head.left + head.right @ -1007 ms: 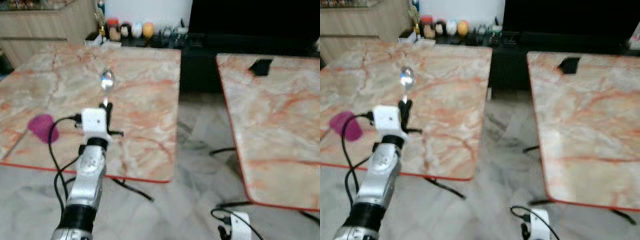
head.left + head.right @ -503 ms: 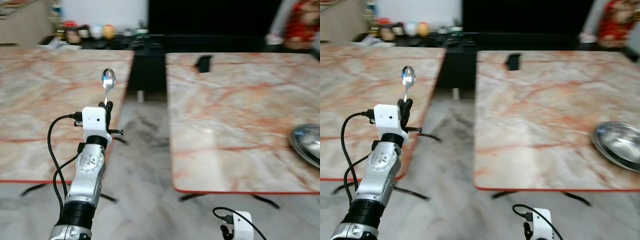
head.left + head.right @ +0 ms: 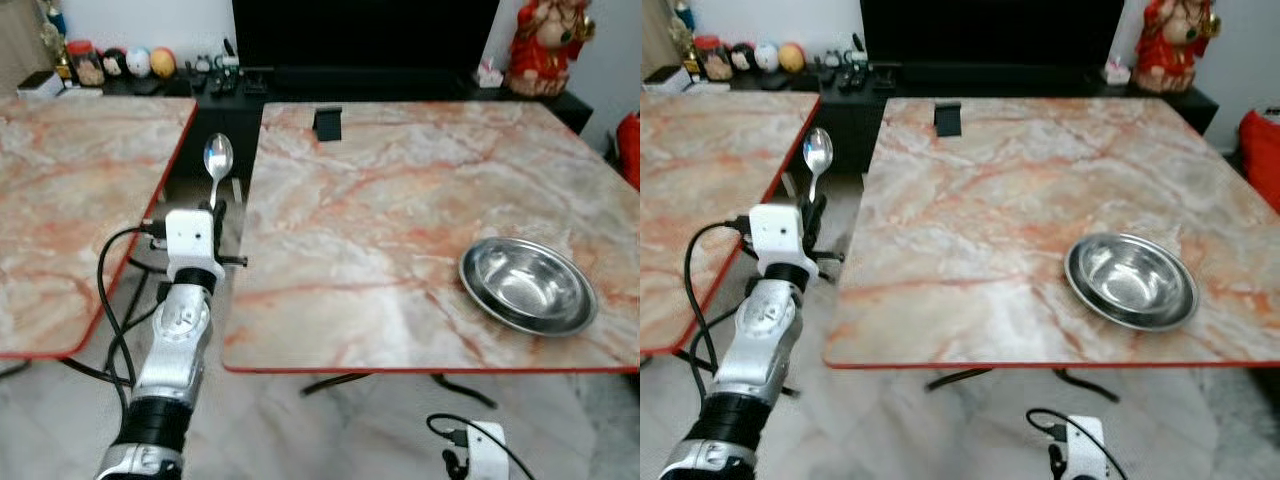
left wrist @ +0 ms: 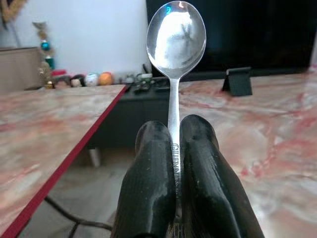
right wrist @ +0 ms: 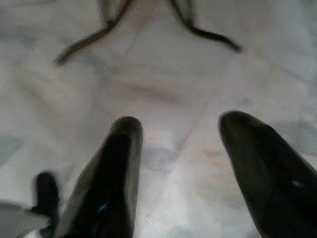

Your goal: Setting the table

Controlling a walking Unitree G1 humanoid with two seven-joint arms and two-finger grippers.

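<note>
My left gripper [image 3: 216,211] is shut on the handle of a shiny metal spoon [image 3: 217,160], held upright with its bowl on top, over the gap between two marble tables. In the left wrist view the spoon [image 4: 175,44] rises from between the two black fingers [image 4: 153,173]. A steel bowl [image 3: 526,284] sits on the right marble table [image 3: 380,200], near the middle of its front edge, far from the spoon. My right gripper [image 5: 181,148] hangs low over the tiled floor, open, with nothing between its fingers.
A second marble table [image 3: 70,190] stands to the left, with a narrow gap between the two. A small black stand [image 3: 327,122] rests near the right table's far edge. A dark cabinet [image 3: 330,85] with small ornaments and a red figurine [image 3: 545,45] lines the back wall.
The view has swung to the right: the left table slid off to the side and the right table with the steel bowl came into full view. The spoon stays upright in my left gripper.
</note>
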